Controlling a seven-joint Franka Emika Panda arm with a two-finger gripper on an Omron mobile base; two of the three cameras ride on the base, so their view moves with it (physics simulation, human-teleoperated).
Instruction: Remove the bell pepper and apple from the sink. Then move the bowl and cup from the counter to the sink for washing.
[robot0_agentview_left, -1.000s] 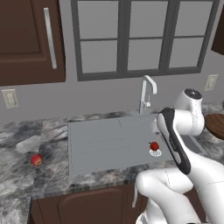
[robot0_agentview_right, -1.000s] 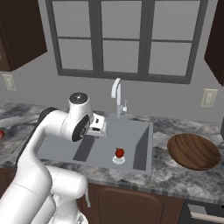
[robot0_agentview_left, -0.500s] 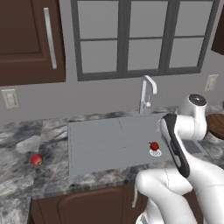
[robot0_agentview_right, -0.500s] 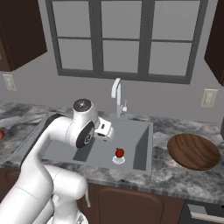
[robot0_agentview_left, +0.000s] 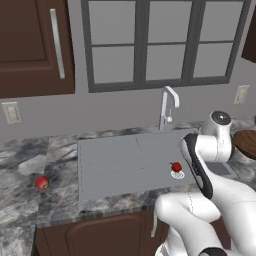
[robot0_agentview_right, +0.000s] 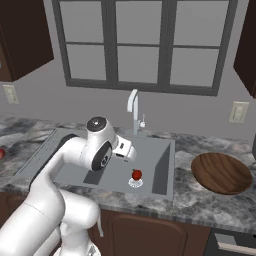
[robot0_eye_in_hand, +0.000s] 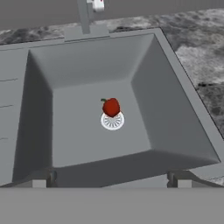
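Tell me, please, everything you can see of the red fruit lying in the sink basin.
The bell pepper is small, glossy and uniformly bright red, with a short dark stem curling from its top. It looks whole and smooth. It sits in the middle of the grey sink basin floor, resting on the far edge of the round white drain. Nothing else touches it; the basin walls stand well clear on every side.

My arm rises from the near side, bends at the elbow and reaches forward with the wrist turned down. My pincer (robot0_eye_in_hand: 111, 183) hangs with its two dark fingertips (robot0_eye_in_hand: 43, 178) spread wide apart, gripping nothing.
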